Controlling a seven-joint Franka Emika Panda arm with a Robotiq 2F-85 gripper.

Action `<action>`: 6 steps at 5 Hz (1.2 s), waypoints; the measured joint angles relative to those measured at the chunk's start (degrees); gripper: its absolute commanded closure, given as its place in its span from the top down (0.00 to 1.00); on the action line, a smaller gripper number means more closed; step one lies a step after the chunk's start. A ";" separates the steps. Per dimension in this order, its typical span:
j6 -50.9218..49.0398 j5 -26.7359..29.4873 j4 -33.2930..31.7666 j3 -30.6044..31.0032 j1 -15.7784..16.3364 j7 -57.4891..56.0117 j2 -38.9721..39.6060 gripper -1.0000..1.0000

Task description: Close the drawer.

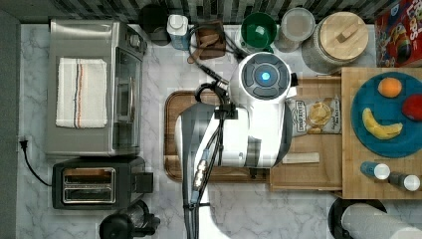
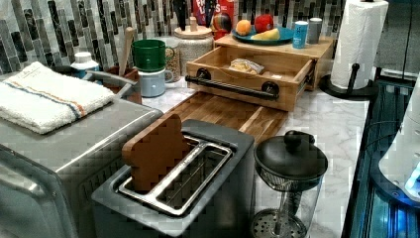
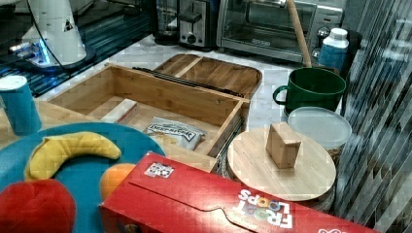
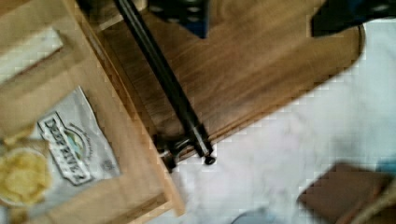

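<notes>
The drawer (image 1: 308,172) is a light-wood box pulled out of the bamboo block, standing open over a dark cutting board (image 1: 171,134). Its front panel (image 2: 237,96) carries a long black bar handle (image 2: 230,87). A chip bag (image 1: 316,115) and a small white stick (image 1: 300,158) lie inside it. In the top view the white arm (image 1: 254,124) hangs over the drawer's front. In the wrist view my gripper (image 4: 264,14) is open, above the board just outside the drawer's front, and the handle (image 4: 163,79) runs close past one finger (image 4: 184,16).
The bamboo block (image 1: 383,144) with a blue fruit plate borders the drawer on the top view's right. A toaster (image 1: 94,184) and a toaster oven (image 1: 94,87) stand at the top view's left. A green mug (image 1: 259,30) and a lidded jar (image 1: 343,37) line the back wall.
</notes>
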 measured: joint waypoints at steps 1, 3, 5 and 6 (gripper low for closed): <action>-0.36 -1.06 -1.57 0.89 0.46 -7.69 0.11 0.00; 8.10 -2.04 -6.88 3.50 1.02 -17.68 0.17 0.00; 13.08 -2.03 -7.55 4.05 0.57 -26.19 5.13 0.00; 17.16 -2.42 -8.67 3.29 0.46 -26.19 8.66 0.00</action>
